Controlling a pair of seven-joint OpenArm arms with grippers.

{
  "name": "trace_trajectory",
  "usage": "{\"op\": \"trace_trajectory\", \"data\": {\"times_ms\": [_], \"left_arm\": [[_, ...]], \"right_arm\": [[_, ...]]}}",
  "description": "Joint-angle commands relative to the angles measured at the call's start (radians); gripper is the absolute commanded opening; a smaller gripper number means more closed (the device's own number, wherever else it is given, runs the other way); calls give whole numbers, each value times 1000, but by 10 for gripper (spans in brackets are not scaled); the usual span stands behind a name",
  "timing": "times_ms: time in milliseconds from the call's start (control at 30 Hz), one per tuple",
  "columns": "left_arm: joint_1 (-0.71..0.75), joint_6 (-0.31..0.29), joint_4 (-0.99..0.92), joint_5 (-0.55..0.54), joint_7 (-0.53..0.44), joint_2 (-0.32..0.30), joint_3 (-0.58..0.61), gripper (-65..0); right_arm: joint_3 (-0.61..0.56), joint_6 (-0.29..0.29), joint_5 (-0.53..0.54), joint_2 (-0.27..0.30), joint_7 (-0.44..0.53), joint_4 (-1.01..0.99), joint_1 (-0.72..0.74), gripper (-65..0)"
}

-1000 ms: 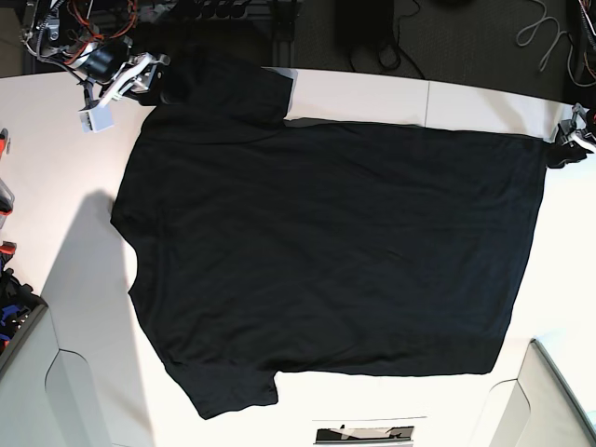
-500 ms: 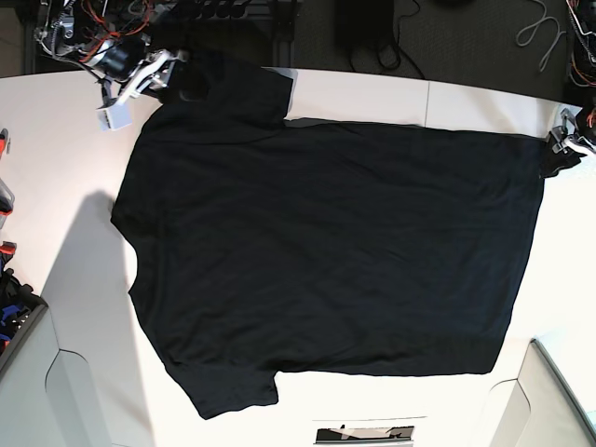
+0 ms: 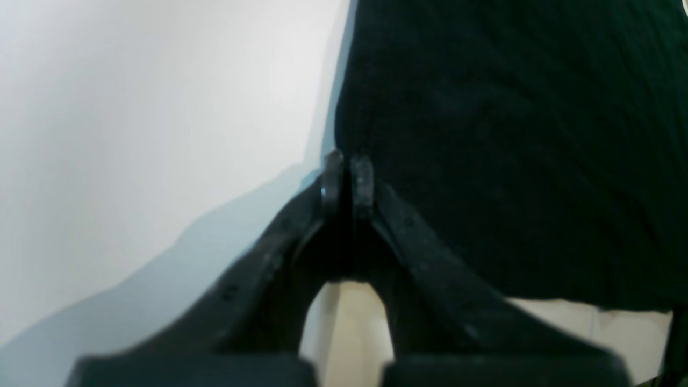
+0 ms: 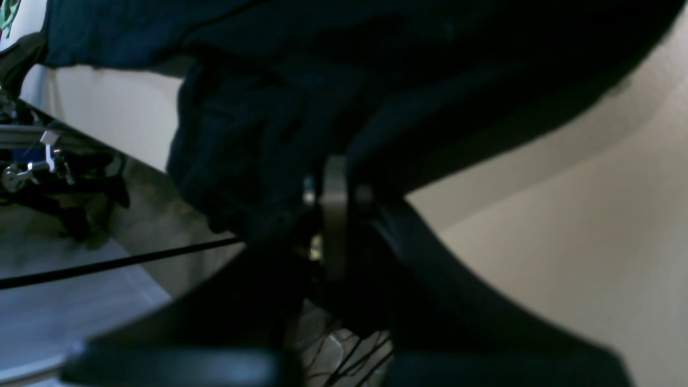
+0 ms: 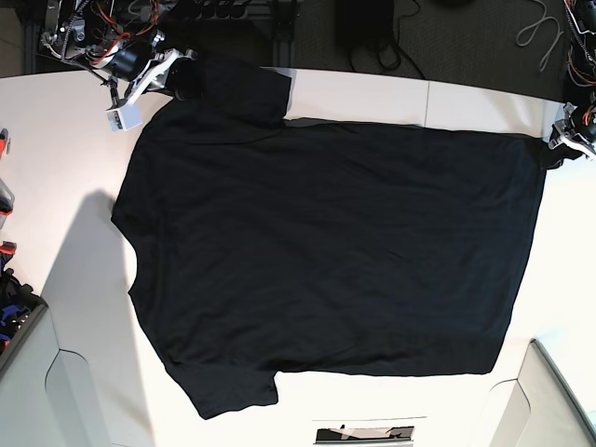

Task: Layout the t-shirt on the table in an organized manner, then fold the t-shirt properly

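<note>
The black t-shirt [image 5: 326,251] lies spread flat on the white table [image 5: 56,140], with its sleeves at the left and its hem at the right. My right gripper [image 5: 179,79] is at the far-left sleeve; in the right wrist view the gripper [image 4: 334,183] is shut with dark shirt cloth [image 4: 322,80] bunched over its tips. My left gripper [image 5: 556,149] sits at the shirt's far-right hem corner. Seen from the left wrist, that gripper [image 3: 347,177] is shut right on the shirt's edge [image 3: 510,134], beside bare table [image 3: 134,107].
Grey bins stand at the near-left [image 5: 28,372] and near-right [image 5: 559,391] corners. Cables [image 5: 549,28] and dark gear lie beyond the table's far edge. Colourful items [image 5: 7,279] sit at the left edge. A thin seam [image 5: 427,98] crosses the tabletop.
Both grippers have gone from open to shut. The right gripper slid rightward onto the sleeve; the left gripper closed at the hem corner. The shirt has barely shifted.
</note>
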Motion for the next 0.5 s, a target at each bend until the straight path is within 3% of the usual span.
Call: {"op": "trace_trajectory", "data": {"times_ms": [0,133,333,467], "left_arm": [[1,2,4,22,48,-17,0,-650],[1,2,5,16,81,-24,-1,-650],[4,2,46,-138,188,-68,-8,-650],[18,2,74,-144,192,-90,-10,-650]], "right_arm": [[1,-4,-2,5,11,11,-2,-650],[1,-3,6,6,10,14,-2,-650],[1,12,53,6,-17,61,-8,-650],[5,15,83,6,-56,76,-8,-650]]}}
